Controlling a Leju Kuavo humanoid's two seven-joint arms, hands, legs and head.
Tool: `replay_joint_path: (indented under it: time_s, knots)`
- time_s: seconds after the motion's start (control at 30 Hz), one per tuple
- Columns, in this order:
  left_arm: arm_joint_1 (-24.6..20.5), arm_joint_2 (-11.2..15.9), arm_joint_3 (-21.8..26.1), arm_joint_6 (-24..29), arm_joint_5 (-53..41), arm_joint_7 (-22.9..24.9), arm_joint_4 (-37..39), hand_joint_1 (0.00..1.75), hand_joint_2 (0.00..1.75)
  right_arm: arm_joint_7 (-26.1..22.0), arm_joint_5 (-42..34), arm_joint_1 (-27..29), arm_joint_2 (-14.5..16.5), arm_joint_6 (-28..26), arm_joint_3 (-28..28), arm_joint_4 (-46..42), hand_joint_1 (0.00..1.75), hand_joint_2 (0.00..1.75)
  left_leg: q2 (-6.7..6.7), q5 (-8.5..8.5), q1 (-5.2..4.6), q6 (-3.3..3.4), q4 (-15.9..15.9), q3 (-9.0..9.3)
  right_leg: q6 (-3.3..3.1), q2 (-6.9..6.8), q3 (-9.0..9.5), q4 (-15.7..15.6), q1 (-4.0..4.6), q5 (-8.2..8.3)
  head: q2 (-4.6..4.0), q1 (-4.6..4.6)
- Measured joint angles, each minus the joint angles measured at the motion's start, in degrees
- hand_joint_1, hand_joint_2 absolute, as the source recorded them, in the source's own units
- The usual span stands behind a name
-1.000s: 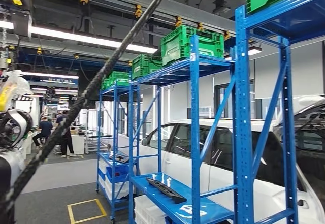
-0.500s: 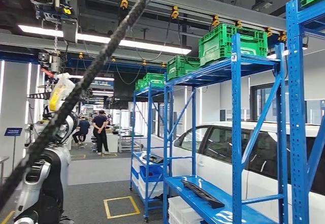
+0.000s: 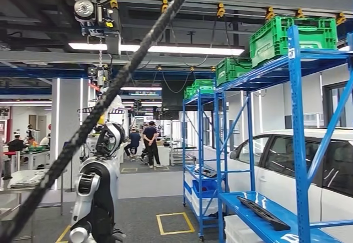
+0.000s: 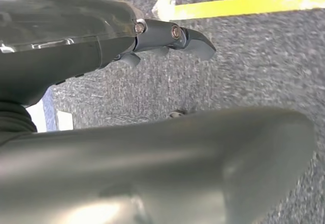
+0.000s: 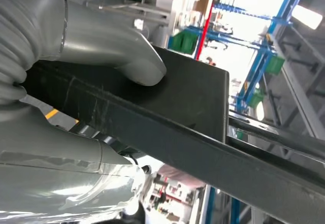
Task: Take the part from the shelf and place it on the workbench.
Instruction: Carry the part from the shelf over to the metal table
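Head view looks across a factory hall with grey flooring [image 3: 137, 210] marked by a yellow square [image 3: 175, 222], long strip lights [image 3: 158, 49] overhead and a dark braided cable [image 3: 104, 105] slanting across the near left. Blue shelf racks [image 3: 295, 144] stand on the right, running from near to far, with a white car [image 3: 287, 166] behind them. Green crates [image 3: 291, 36] sit on the top levels; what is in them I cannot tell. White bins [image 3: 204, 204] sit low in the farther rack. One long dark strip [image 3: 262, 212] lies on the near rack's lower shelf. Another robot [image 3: 97, 188] stands at near left, and people [image 3: 150, 144] stand far back.

My right hand [image 5: 76, 82] grasps the part [image 5: 184, 117], a long flat black piece, with the thumb pressed on its broad face; the part runs out beyond my fingers.

My left hand [image 4: 153, 107] hangs over the grey floor with its fingers apart, released and holding nothing.
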Motion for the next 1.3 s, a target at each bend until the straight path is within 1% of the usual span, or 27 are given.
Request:
replay_joint_path:
  time_s: [0.07, 0.1, 0.17, 0.2, 0.27, 0.33, 0.37, 0.4, 0.43, 0.47, 0.53, 0.57, 0.6, 0.63, 0.7, 0.73, 0.8, 0.87, 0.9, 0.93, 0.97, 1.0, 1.07, 1.13, 1.2, 1.23, 1.3]
  knots:
    - [-0.15, 0.24, 0.04, 0.06, -0.04, 0.07, -0.02, 0.0, 1.75, -0.18, 0.13, -0.06, -0.01, -0.07, -0.03, -0.02, 1.75, 1.75, 1.86, 2.07, -0.35, 0.54, -6.33, 3.31, 0.61, -1.04, 0.09, 0.21, 0.25, -0.28, 0.0, 0.0]
    - [-0.22, 0.31, 0.05, 0.08, -0.05, 0.13, -0.03, 0.0, 1.75, -0.25, 0.18, -0.09, -0.02, -0.1, -0.04, -0.03, 1.75, 1.75, 2.29, 2.14, -0.59, 0.96, -7.44, 3.78, 0.93, -1.5, 0.14, 0.23, 0.39, -0.35, 0.0, 0.0]
    - [-0.11, 0.4, 0.1, 0.09, -0.14, 0.24, -0.05, 0.0, 1.75, -0.32, 0.21, -0.17, -0.02, -0.16, -0.04, -0.03, 1.75, 1.75, 1.47, 2.14, -0.91, 1.91, -7.55, 3.58, 1.6, -2.35, 0.34, 0.07, 0.39, -0.37, 0.0, -0.01]
    - [0.02, 0.42, 0.13, 0.07, -0.2, 0.25, -0.06, 0.0, 1.75, -0.33, 0.2, -0.21, -0.02, -0.16, -0.04, -0.04, 1.75, 1.75, 0.98, 2.25, -0.88, 2.3, -7.63, 3.52, 1.93, -2.01, 0.39, 0.2, 0.26, -0.7, 0.0, -0.02]
    - [0.07, 0.45, 0.15, -0.02, -0.33, 0.24, -0.07, 0.0, 1.75, -0.39, 0.17, -0.24, -0.04, -0.15, -0.06, -0.05, 1.75, 1.75, 0.01, 2.51, -0.65, 3.05, -7.83, 3.47, 2.34, 0.3, -0.58, 2.93, 0.04, -2.94, 0.0, -0.02]
    - [-0.12, 0.46, 0.15, -0.09, -0.36, 0.2, -0.08, 0.0, 1.75, -0.44, 0.15, -0.1, -0.18, -0.12, -0.07, -0.01, 1.75, 1.75, -1.12, 2.64, -0.63, 3.53, -7.84, 3.38, 2.32, 2.74, -3.61, 9.99, -0.01, -6.74, 0.0, -0.02]
    - [-0.2, 0.46, 0.15, -0.14, -0.37, 0.13, -0.08, 0.0, 1.75, -0.43, 0.15, 0.02, -0.27, -0.08, -0.07, 0.04, 1.75, 1.75, -1.81, 2.69, -0.73, 3.67, -7.83, 3.36, 2.27, 3.22, -5.31, 13.69, 0.02, -8.1, 0.0, -0.02]
    - [-0.21, 0.46, 0.15, -0.21, -0.39, 0.03, -0.08, 0.0, 1.75, -0.43, 0.14, 0.16, -0.34, -0.02, -0.07, 0.08, 1.75, 1.75, -2.55, 2.72, -0.85, 3.75, -7.82, 3.36, 2.18, 3.48, -6.41, 15.95, 0.07, -8.47, 0.0, -0.02]
    - [-0.17, 0.46, 0.15, -0.28, -0.42, -0.07, -0.08, 0.0, 1.75, -0.43, 0.13, 0.26, -0.36, 0.03, -0.07, 0.11, 1.75, 1.75, -3.32, 2.73, -0.96, 3.78, -7.81, 3.4, 2.04, 3.68, -6.57, 16.09, 0.13, -7.7, 0.0, -0.02]
    - [-0.12, 0.46, 0.15, -0.33, -0.45, -0.19, -0.08, 0.0, 1.75, -0.43, 0.09, 0.31, -0.37, 0.08, -0.07, 0.12, 1.75, 1.75, -4.08, 2.74, -1.04, 3.78, -7.78, 3.47, 1.85, 3.99, -5.71, 13.95, 0.21, -5.92, 0.0, -0.02]
    - [-0.13, 0.42, 0.15, -0.36, -0.49, -0.42, -0.08, 0.0, 1.75, -0.44, 0.01, 0.29, -0.38, 0.13, -0.1, 0.12, 1.75, 1.75, -5.56, 2.78, -1.14, 3.7, -7.7, 3.48, 1.2, 6.42, -2.58, 6.43, 0.29, -1.62, 0.0, -0.01]
    - [-0.22, 0.41, 0.15, -0.37, -0.5, -0.54, -0.08, 0.0, 1.75, -0.45, -0.02, 0.27, -0.39, 0.15, -0.12, 0.11, 1.75, 1.75, -6.29, 2.85, -1.09, 3.57, -7.61, 3.3, 0.97, 7.76, -1.33, 3.32, 0.29, -0.31, 0.0, -0.01]
    - [-0.28, 0.4, 0.15, -0.37, -0.5, -0.65, -0.08, 0.0, 1.75, -0.47, -0.02, 0.26, -0.4, 0.16, -0.13, 0.11, 1.75, 1.75, -6.97, 2.97, -0.98, 3.35, -7.56, 3.0, 0.8, 8.81, -0.65, 1.43, 0.32, 0.26, 0.01, 0.0]
    - [-0.27, 0.39, 0.15, -0.36, -0.5, -0.72, -0.08, 0.0, 1.75, -0.48, 0.02, 0.24, -0.4, 0.17, -0.13, 0.1, 1.75, 1.75, -7.67, 3.16, -0.84, 3.03, -7.57, 2.69, 0.74, 9.11, -0.46, 0.75, 0.37, 0.21, 0.01, 0.01]
    - [-0.05, 0.43, 0.15, -0.34, -0.51, -0.72, -0.08, 0.0, 1.75, -0.49, 0.16, 0.1, -0.37, 0.18, -0.13, 0.09, 1.75, 1.75, -8.61, 3.32, -0.65, 2.43, -7.63, 2.3, 0.5, 7.79, -0.22, 0.12, 0.33, 0.29, 0.01, 0.0]
    - [0.05, 0.42, 0.16, -0.33, -0.52, -0.66, -0.08, 0.0, 1.75, -0.5, 0.24, 0.0, -0.33, 0.18, -0.12, 0.09, 1.75, 1.75, -7.99, 2.9, -0.73, 2.15, -7.14, 2.0, 0.24, 7.04, -0.04, -0.18, 0.2, 0.42, 0.0, 0.0]
    - [-0.12, 0.44, 0.17, -0.28, -0.54, -0.46, -0.09, 0.0, 1.75, -0.54, 0.32, -0.18, -0.26, 0.21, -0.11, 0.08, 1.75, 1.75, -5.07, 0.24, -0.82, 1.61, -2.88, -0.06, -0.25, 5.27, 0.26, -0.66, -0.03, 0.58, 0.0, 0.02]
    - [-0.45, 0.47, 0.17, -0.21, -0.52, -0.23, -0.1, 0.0, 1.75, -0.56, 0.37, -0.2, -0.24, 0.28, -0.08, 0.1, 1.75, 1.75, -2.6, -3.0, -0.57, 1.0, 4.47, -3.62, -0.4, 3.5, 0.3, -0.69, -0.02, 0.49, 0.0, 0.03]
    - [-0.5, 0.47, 0.17, -0.22, -0.52, -0.13, -0.1, 0.0, 1.75, -0.55, 0.39, -0.19, -0.24, 0.33, -0.02, 0.13, 1.75, 1.75, -2.06, -3.63, -0.35, 0.73, 7.02, -4.82, -0.36, 2.64, 0.34, -0.67, -0.04, 0.41, 0.0, 0.03]
    - [-0.44, 0.47, 0.17, -0.26, -0.51, -0.07, -0.1, 0.0, 1.75, -0.53, 0.4, -0.21, -0.24, 0.39, 0.05, 0.15, 1.75, 1.75, -1.72, -3.22, -0.12, 0.51, 7.58, -5.05, -0.27, 1.89, 0.4, -0.66, -0.08, 0.31, 0.0, 0.03]
    - [-0.36, 0.5, 0.19, -0.3, -0.51, -0.03, -0.1, 0.0, 1.75, -0.51, 0.43, -0.26, -0.23, 0.45, 0.12, 0.17, 1.75, 1.75, -1.32, -1.78, 0.08, 0.33, 5.78, -4.06, -0.1, 1.19, 0.53, -0.63, -0.13, 0.16, 0.0, 0.03]
    - [-0.3, 0.56, 0.2, -0.34, -0.49, -0.03, -0.1, 0.0, 1.75, -0.49, 0.45, -0.35, -0.21, 0.5, 0.18, 0.18, 1.75, 1.75, -0.6, 0.25, 0.23, 0.2, 2.2, -2.16, 0.15, 0.54, 0.75, -0.58, -0.19, -0.05, 0.0, 0.03]
    - [-0.44, 0.68, 0.22, -0.35, -0.45, -0.04, -0.1, 0.0, 1.75, -0.44, 0.49, -0.63, -0.13, 0.54, 0.21, 0.17, 1.75, 1.75, 1.65, 2.89, -0.08, 0.39, -4.86, 1.53, 0.84, -0.64, 1.11, -0.39, -0.03, -0.56, 0.0, 0.02]
    - [-0.67, 0.7, 0.24, -0.35, -0.43, -0.04, -0.1, 0.0, 1.75, -0.4, 0.51, -0.91, -0.03, 0.54, 0.25, 0.15, 1.75, 1.75, 2.6, 3.03, -0.59, 1.23, -7.2, 2.52, 1.52, -1.74, 1.37, -0.35, 0.28, -0.89, 0.0, 0.02]
    - [-0.5, 0.73, 0.25, -0.36, -0.51, -0.02, -0.11, 0.0, 1.75, -0.37, 0.48, -1.14, 0.08, 0.53, 0.32, 0.14, 1.75, 1.75, 1.54, 3.06, -0.65, 2.18, -7.28, 2.34, 2.15, -2.67, 1.74, -0.48, 0.22, -1.19, 0.0, 0.03]
    - [-0.33, 0.75, 0.26, -0.36, -0.56, -0.01, -0.12, 0.0, 1.75, -0.37, 0.44, -1.23, 0.13, 0.52, 0.34, 0.14, 1.75, 1.75, 0.97, 3.09, -0.6, 2.57, -7.34, 2.37, 2.4, -2.1, 1.76, -0.07, 0.09, -1.76, 0.0, 0.03]
    - [-0.25, 0.82, 0.26, -0.34, -0.71, 0.0, -0.16, 0.0, 1.75, -0.38, 0.35, -1.3, 0.13, 0.51, 0.35, 0.16, 1.75, 1.75, -0.09, 3.2, -0.47, 3.28, -7.46, 2.47, 2.57, 0.63, 0.19, 3.93, -0.09, -4.49, 0.0, 0.03]
